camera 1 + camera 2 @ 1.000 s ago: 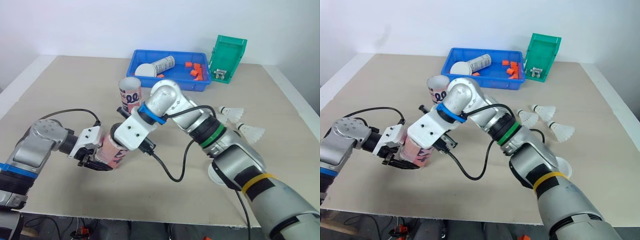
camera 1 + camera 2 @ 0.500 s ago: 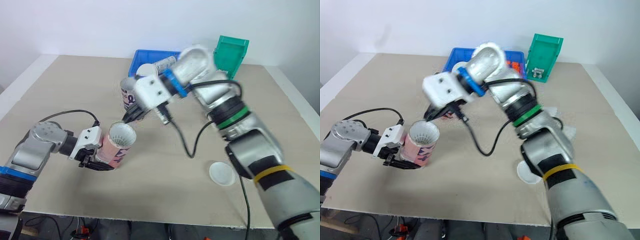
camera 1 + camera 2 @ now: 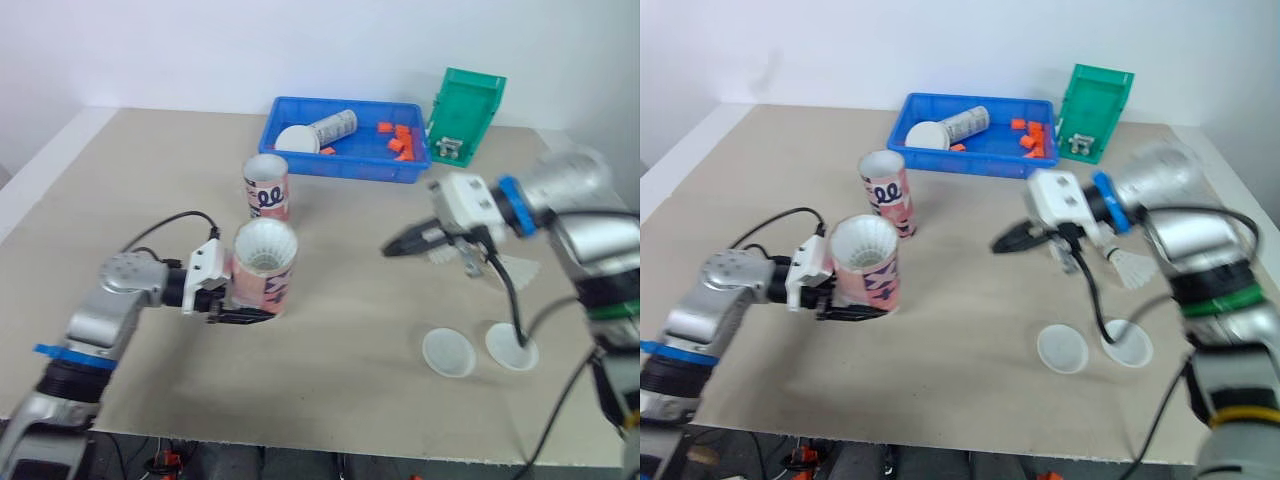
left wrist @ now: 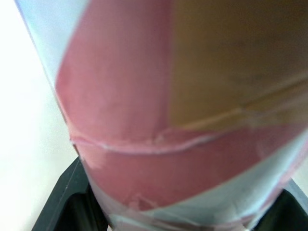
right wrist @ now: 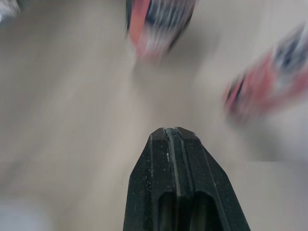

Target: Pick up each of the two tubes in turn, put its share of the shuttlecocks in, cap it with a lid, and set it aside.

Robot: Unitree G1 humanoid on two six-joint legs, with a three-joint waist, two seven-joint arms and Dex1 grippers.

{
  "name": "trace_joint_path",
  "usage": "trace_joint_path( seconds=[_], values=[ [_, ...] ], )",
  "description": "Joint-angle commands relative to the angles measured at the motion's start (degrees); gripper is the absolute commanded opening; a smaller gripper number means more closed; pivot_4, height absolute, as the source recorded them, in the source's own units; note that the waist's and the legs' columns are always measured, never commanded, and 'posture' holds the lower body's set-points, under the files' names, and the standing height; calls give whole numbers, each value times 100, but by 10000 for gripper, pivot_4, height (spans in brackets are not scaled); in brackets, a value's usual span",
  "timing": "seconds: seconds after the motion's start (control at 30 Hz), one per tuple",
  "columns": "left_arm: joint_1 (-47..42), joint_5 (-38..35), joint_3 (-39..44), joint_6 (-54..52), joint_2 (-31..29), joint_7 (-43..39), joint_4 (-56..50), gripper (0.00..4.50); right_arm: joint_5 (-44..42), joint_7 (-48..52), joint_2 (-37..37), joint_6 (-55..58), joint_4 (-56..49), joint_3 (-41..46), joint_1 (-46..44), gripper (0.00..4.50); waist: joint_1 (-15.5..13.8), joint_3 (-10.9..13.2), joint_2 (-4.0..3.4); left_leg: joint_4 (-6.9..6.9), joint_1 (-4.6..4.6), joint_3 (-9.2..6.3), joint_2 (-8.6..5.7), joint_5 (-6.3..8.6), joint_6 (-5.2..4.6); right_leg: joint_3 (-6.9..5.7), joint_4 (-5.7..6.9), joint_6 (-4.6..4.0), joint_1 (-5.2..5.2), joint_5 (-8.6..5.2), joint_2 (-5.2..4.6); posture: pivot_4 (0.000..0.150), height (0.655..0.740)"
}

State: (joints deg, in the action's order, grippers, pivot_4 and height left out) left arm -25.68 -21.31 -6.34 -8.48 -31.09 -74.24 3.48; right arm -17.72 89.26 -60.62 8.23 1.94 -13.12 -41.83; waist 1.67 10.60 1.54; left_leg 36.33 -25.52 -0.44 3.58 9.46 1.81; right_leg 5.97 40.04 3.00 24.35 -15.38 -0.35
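Presently the left gripper (image 3: 245, 308) clamps a loaded, uncapped tube (image 3: 266, 268), the right gripper (image 3: 392, 247) is closed empty; lids (image 3: 448, 352) and second tube (image 3: 266, 187) wait.

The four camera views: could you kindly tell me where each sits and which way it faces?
Left eye view: on the head, looking forward and down over the table; both arms show, left gripper shut on a tube, right gripper shut.
Right eye view: beside it, same scene, same arms.
Left wrist view: on the left wrist, facing that tube's wall close up; two black fingers.
Right wrist view: on the right wrist, facing the table along its shut fingers.
Shared: the held tube, eye and left wrist views.
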Motion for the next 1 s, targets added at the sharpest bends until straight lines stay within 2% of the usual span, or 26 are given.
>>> trace_joint_path(
  seconds=[0.03,0.1,0.13,0.17,0.23,0.4,0.57,0.97,1.0],
  values=[
    [-7,106,-120,459,446,247,245,27692,31,49,-512,215,-592,417,469,6736,38,3,-4,1,-1,4,0,0,0,5,0,5,2,2,0,1500,7038],
    [18,227,-248,650,703,324,488,27692,94,69,-683,199,-661,479,708,13551,94,6,-11,3,5,11,2,1,0,12,0,20,4,1,1,1500,7038],
    [-1,288,-309,759,845,369,689,27692,170,14,-698,187,-631,480,765,14855,109,5,-12,3,11,13,2,0,0,16,1,27,1,2,2,1500,7038],
    [-20,331,-341,847,939,393,833,27692,223,-32,-696,179,-610,483,798,21722,117,5,-11,3,28,15,2,-1,1,18,1,28,-11,8,3,1500,7038],
    [-97,536,-460,1140,1164,482,1270,27692,312,18,-713,265,-584,394,856,29651,121,6,-11,6,39,15,2,-3,1,21,0,20,-13,18,6,1500,7038],
    [-153,993,-751,1767,1396,529,1976,27692,737,45,-540,282,-352,21,863,29651,107,2,-15,20,37,18,-5,-17,1,33,-1,15,-18,24,1,1500,7038],
    [-151,1070,-796,2022,1509,558,2297,27692,1281,10,-258,188,73,-350,700,29651,96,-2,-15,34,43,21,-20,-18,0,40,-12,28,-37,31,-12,1500,7038],
    [113,978,-867,1627,1395,439,2125,27692,1760,128,0,-74,111,-690,748,29651,97,-11,-24,32,45,19,-25,-20,-2,41,-11,33,-40,29,-15,1500,7038],
    [112,995,-878,1592,1375,434,2117,27692,1823,114,15,-121,119,-714,730,24663,98,-12,-25,30,45,19,-25,-19,-2,41,-11,34,-41,28,-14,1500,7038]
  ],
)
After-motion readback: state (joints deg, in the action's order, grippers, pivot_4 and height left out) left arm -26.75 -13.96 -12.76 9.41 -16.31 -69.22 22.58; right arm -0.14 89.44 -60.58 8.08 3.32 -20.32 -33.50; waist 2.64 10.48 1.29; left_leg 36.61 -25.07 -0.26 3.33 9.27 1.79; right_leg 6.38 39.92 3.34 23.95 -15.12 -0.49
